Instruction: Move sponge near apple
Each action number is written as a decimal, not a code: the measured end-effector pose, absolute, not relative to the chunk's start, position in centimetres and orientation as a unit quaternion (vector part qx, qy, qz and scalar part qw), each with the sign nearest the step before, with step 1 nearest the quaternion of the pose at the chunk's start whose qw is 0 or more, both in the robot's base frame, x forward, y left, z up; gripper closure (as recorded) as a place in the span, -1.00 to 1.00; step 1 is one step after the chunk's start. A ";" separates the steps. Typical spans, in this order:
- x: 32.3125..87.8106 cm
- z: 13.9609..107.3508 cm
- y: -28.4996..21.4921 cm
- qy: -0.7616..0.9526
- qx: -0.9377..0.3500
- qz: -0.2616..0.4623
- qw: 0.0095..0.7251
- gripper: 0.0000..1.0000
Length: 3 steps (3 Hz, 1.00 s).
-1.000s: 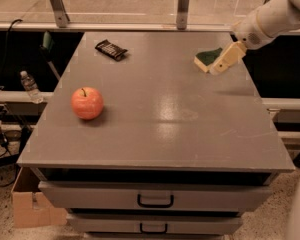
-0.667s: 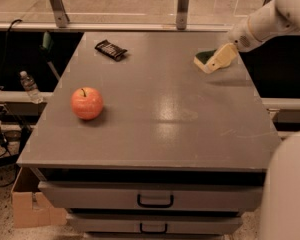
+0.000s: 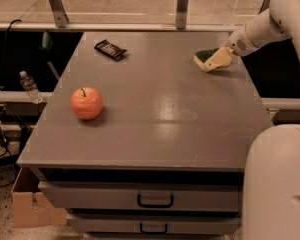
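- The sponge point(image 3: 204, 57) lies at about 2 o'clock on the worktop point(image 3: 160, 134), close to the right edge and a little in from the far edge. Only its dark green top and a sliver of pale foam show.
- The hand point(image 3: 219, 59) sits right against the sponge on its 3 o'clock side and covers much of it. I cannot tell whether the hand is gripping the sponge or only resting on it.
- The arm point(image 3: 260, 29) reaches in from 2 o'clock, over the right edge, and its upper part is cut off by the frame.
- The apple point(image 3: 87, 103) stands at 9 o'clock on the worktop, stem up, near the left edge and well apart from the sponge.
- Between sponge and apple the grey surface is bare, with a dull glare patch near the middle.
- A dark candy wrapper point(image 3: 110, 49) lies flat at 11 o'clock, near the far edge. Its print is too small to read.
- The robot's pale body point(image 3: 277, 184) fills the 5 o'clock corner and hides the right end of the drawers point(image 3: 155, 201).
- Off the left edge, a water bottle point(image 3: 29, 86) rests on a lower ledge.
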<state>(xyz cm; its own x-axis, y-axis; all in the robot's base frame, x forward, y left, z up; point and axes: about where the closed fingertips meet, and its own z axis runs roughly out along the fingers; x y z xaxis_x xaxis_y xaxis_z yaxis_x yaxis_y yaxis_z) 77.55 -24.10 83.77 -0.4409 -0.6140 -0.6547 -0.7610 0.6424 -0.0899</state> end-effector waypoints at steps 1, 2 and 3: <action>75.9 85.0 -23.2 0.834 -0.420 0.141 0.331 0.42; 72.4 88.6 -20.1 0.796 -0.476 0.172 0.332 0.90; 69.1 93.2 -17.5 0.758 -0.530 0.160 0.344 1.00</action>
